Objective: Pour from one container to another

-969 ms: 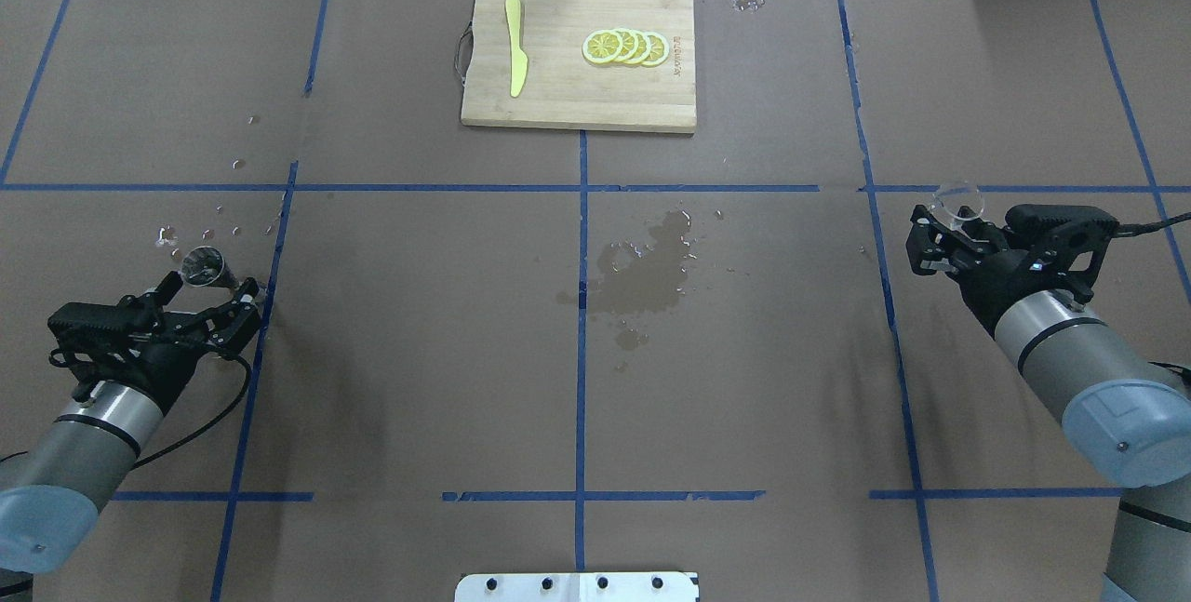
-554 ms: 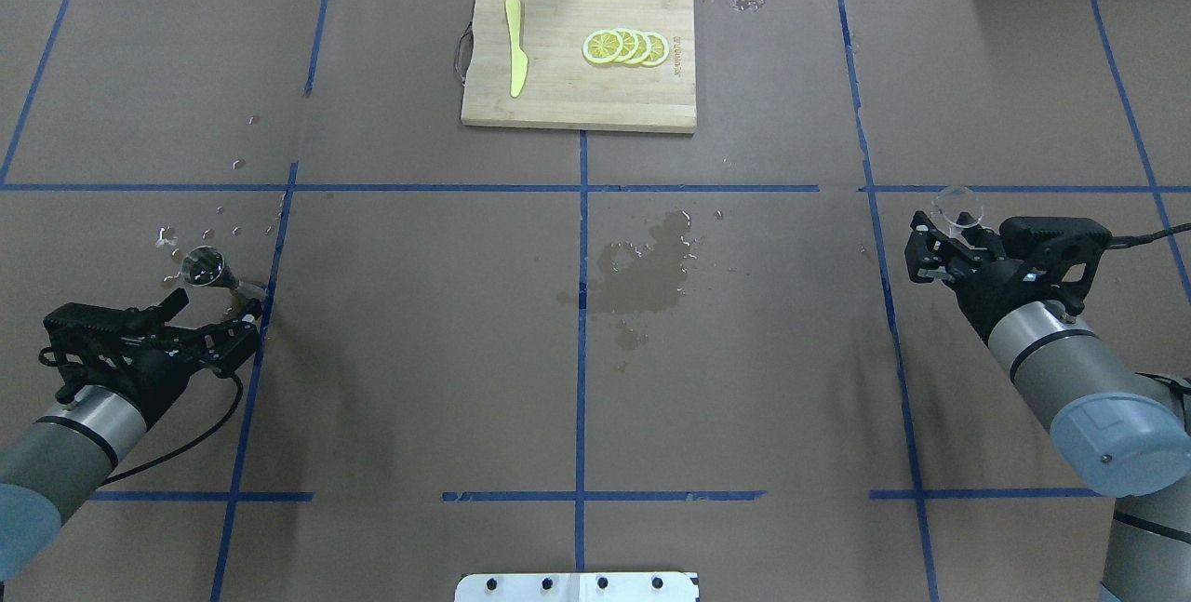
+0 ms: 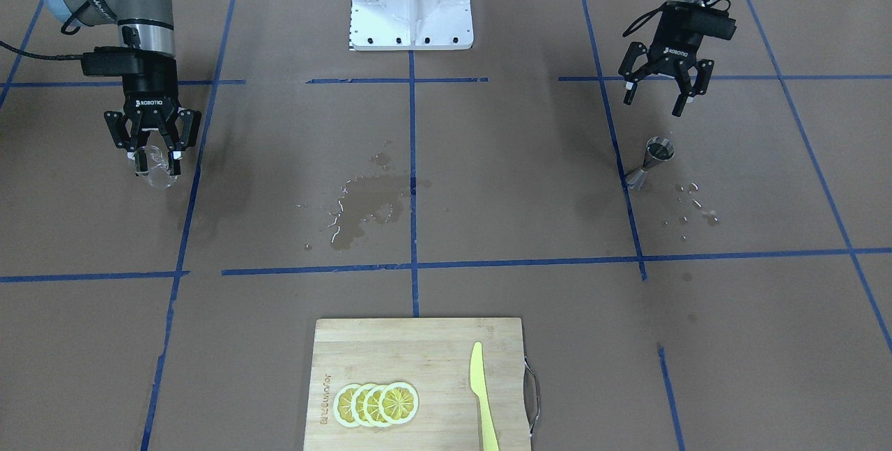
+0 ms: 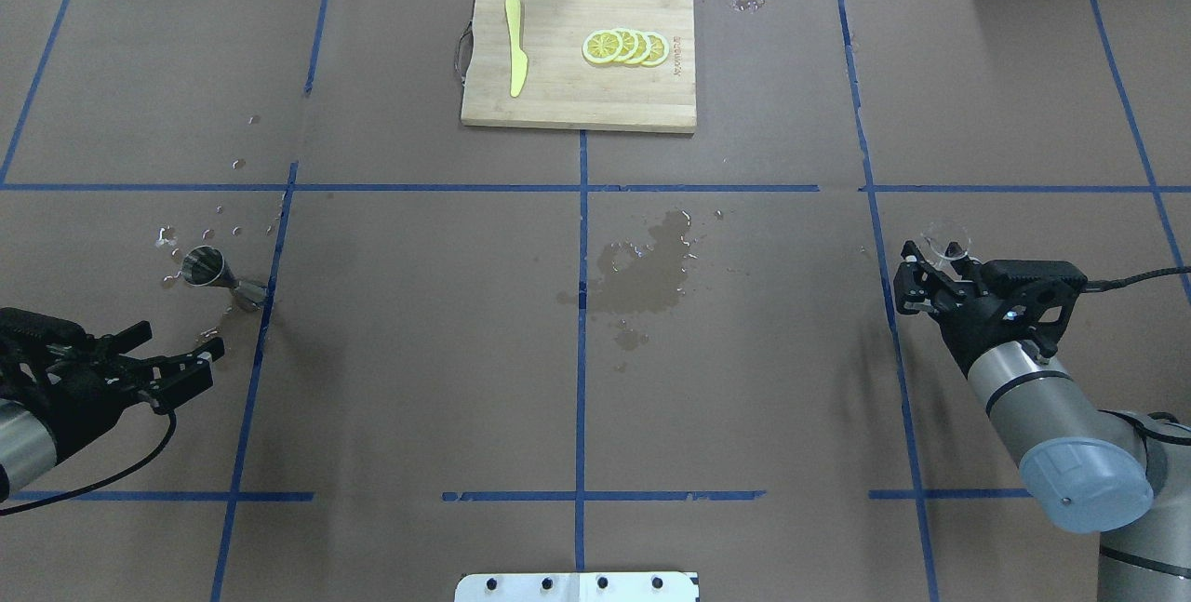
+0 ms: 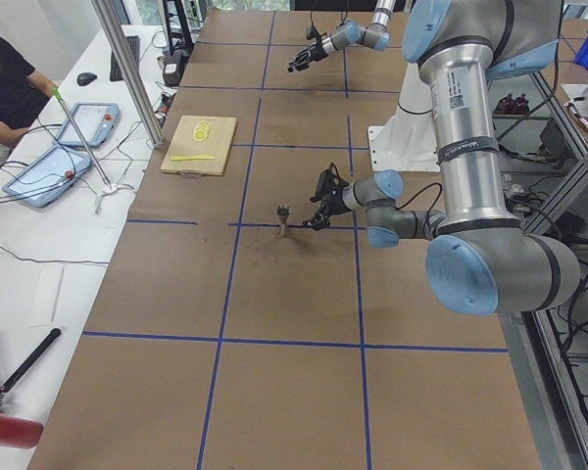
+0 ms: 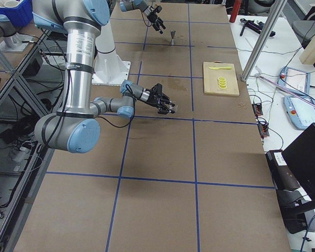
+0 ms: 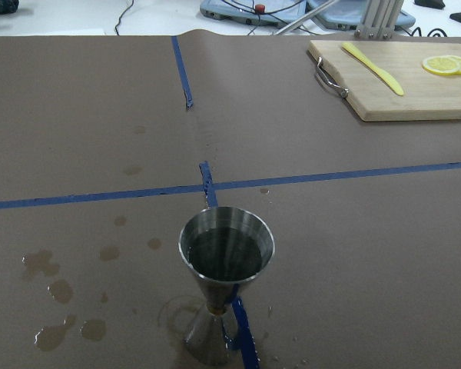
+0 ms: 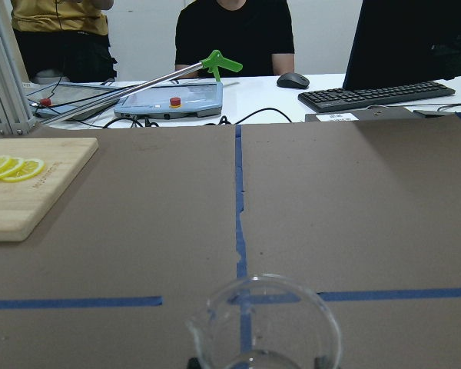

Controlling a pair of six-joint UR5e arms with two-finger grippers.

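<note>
1. Since the earlier frames the left gripper (image 4: 181, 348) has drawn back toward the robot and off the jigger (image 4: 201, 265). The right gripper (image 4: 934, 258) has also come nearer with its load.
2. The left fingers are spread wide and hold nothing.
3. The right fingers are closed on the clear glass beaker (image 4: 944, 237), carried upright above the table (image 4: 419, 351), spout to the left in the right wrist view.
4. The jigger stands upright at the table's left, on its small cone, by a blue tape line and some droplets. The left wrist view shows dark liquid in its upper cup.
5. It lies straight ahead of the left fingers, on their far side and clear of them, with its long axis vertical.
6. The left arm is much the nearer; the beaker is well apart, across the wet patch (image 4: 647, 272).
</note>
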